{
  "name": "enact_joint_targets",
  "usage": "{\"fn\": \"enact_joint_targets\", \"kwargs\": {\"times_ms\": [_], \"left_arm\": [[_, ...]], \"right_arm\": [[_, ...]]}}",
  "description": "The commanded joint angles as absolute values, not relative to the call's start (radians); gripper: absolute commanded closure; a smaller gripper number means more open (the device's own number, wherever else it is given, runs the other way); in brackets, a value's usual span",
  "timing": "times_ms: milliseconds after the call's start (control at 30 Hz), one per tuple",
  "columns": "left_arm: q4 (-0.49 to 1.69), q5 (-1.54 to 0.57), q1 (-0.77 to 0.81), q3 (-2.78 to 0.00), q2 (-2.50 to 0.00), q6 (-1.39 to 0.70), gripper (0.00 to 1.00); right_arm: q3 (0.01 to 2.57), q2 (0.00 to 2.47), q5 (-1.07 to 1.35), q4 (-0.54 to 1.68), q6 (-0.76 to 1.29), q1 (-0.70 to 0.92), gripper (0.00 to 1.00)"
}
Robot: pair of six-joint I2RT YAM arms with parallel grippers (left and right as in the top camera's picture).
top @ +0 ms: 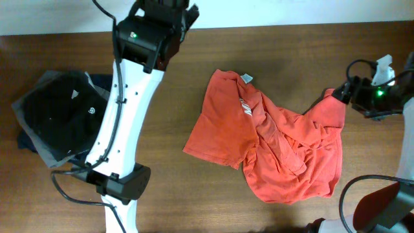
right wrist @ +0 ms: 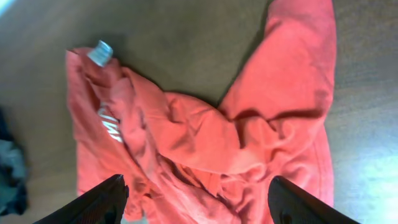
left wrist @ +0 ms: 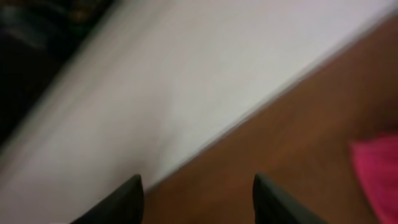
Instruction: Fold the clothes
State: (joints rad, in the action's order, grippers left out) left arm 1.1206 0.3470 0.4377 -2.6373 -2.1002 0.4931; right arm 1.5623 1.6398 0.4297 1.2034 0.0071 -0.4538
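Note:
The red-orange shirt (top: 272, 139) lies crumpled on the wooden table, right of centre, with its white neck tag (top: 246, 79) at the far side and white lettering (top: 246, 107) partly folded in. In the right wrist view the shirt (right wrist: 249, 130), tag (right wrist: 99, 53) and lettering (right wrist: 111, 127) lie below the fingers. My right gripper (right wrist: 199, 199) is open and empty above the shirt; in the overhead view it (top: 341, 92) is at the shirt's right sleeve. My left gripper (left wrist: 199, 199) is open and empty near the table's far edge (top: 187, 16), away from the shirt. The left wrist view is blurred, with a red patch of shirt (left wrist: 379, 171) at its right.
A pile of folded black, grey and navy garments (top: 58, 113) sits at the table's left; a bit of it shows in the right wrist view (right wrist: 9, 177). The left arm's white link (top: 123, 116) stretches between the pile and the shirt. A white part is mounted on the right gripper.

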Motion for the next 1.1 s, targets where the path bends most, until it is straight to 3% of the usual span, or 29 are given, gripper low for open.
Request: {"fn": "enact_joint_targets", "kwargs": {"times_ms": [0,200,400,500,767,1067], "left_arm": [[1.197,-0.011,0.415,-2.633,-2.083,0.487,0.43],[1.394,-0.101,0.41,-2.552,-2.136,0.487,0.4],[1.378,-0.137,0.368,-2.345,-2.168,0.37,0.37],[1.323,-0.291,0.345,-2.177,-2.178,0.367,0.36],[1.176,-0.337,0.344,-1.884,-2.228,0.34,0.36],[1.059,-0.394,0.356,-1.814,-2.331,0.314,0.36]], "right_arm": [[1.519,1.66,0.281,1.215,0.088,-0.411,0.23],[1.449,1.695,0.279,1.215,0.087,-0.398,0.23],[1.443,1.695,0.279,1.218,0.086,-0.4,0.23],[1.443,1.695,0.28,1.222,0.087,-0.399,0.23],[1.443,1.695,0.28,1.227,0.087,-0.4,0.23],[1.443,1.695,0.28,1.228,0.086,-0.399,0.23]]}}
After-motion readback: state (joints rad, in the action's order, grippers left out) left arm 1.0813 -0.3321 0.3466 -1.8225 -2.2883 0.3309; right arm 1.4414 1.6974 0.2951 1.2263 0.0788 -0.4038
